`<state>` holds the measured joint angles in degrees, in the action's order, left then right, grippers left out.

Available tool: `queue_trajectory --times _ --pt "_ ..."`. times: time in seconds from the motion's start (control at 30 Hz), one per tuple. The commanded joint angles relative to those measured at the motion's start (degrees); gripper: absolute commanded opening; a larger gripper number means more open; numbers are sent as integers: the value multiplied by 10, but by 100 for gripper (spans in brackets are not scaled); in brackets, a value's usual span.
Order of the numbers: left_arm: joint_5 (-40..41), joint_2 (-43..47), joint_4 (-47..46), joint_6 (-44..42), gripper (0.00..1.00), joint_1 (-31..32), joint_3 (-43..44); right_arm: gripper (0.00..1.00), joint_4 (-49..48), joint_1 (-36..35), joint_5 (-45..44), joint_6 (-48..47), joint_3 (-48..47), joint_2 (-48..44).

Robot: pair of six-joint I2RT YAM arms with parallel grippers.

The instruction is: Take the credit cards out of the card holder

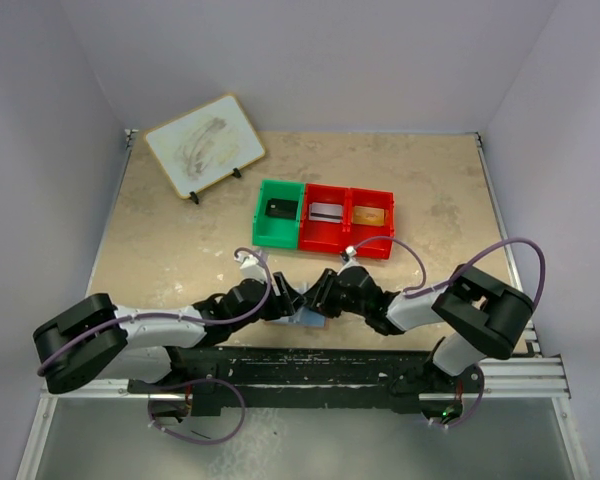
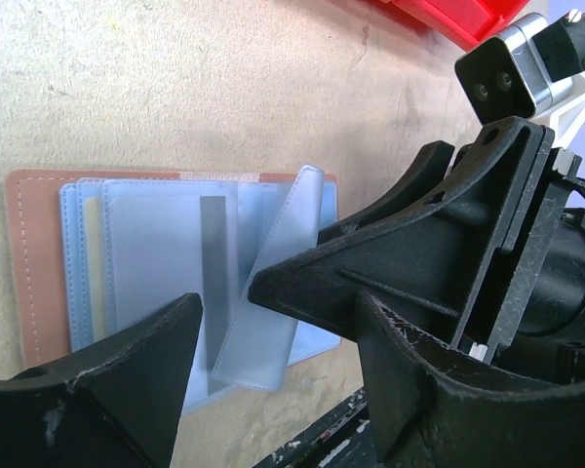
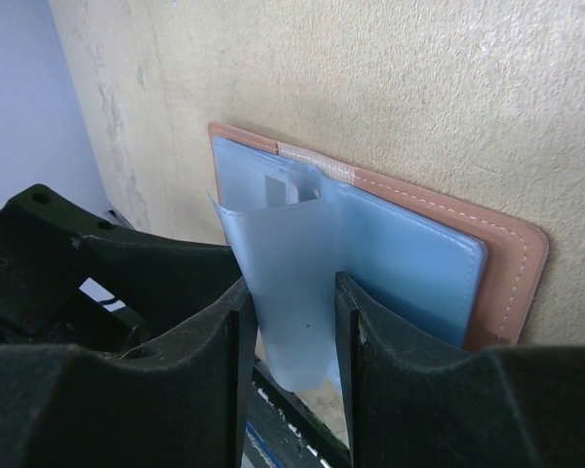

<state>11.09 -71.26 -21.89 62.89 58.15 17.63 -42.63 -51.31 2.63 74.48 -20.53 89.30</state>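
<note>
Closest to the right wrist camera, the black fingers of the right end effector (image 3: 292, 297) stand on either side of a translucent pale blue plastic sleeve (image 3: 285, 239) and pinch it across its width, so that the sleeve bows and lifts up off the card holder (image 3: 507, 261). The card holder lies opened flat on the counter (image 1: 430, 200), close to its near edge and between the two wrists. Its tan-pink leather shows as a stitched border around the blue-grey inner panels.

From the left wrist, the left end effector (image 2: 273, 327) is spread wide above the holder – whether either finger touches it cannot be told. The lifted sleeve slants across the other panels, and a narrow grey strip (image 2: 213, 283) lies among them; what it is cannot be made out.

Further back on the counter sit a green bin (image 1: 278, 213) holding something dark and, touching its right side, a red bin (image 1: 345, 222) with two compartments – one holding a pale card, the other an orange one. A whitish board (image 1: 204, 143) leans on a stand at the far left.
</note>
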Motion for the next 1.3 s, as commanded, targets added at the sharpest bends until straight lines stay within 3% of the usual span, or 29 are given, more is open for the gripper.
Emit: queue_trajectory --times 0.0,0.23,0.37,0.63,0.83,0.93,1.13,1.27 --pt "-79 -28 -18 3 62 9 -25 42 37 8 -10 -1 13 8" --pt "-88 -26 -50 29 62 9 -46 45 38 11 -10 3 16 1" --pt "-82 -26 -53 36 62 9 -48 58 50 13 -13 3 12 -3" --pt "-93 -22 -54 34 62 9 -41 56 82 13 -22 0 0 -14" --pt "-101 -8 -67 39 61 9 -39 65 92 15 -31 -8 7 -72" --pt "-112 -12 -83 41 60 9 -34 63 109 15 -42 -18 5 -95" --pt "-129 -32 -111 46 55 9 -30 50 141 15 -58 -8 9 -121" --pt "-138 -39 -126 49 50 10 -30 52 151 17 -70 -4 19 -149"
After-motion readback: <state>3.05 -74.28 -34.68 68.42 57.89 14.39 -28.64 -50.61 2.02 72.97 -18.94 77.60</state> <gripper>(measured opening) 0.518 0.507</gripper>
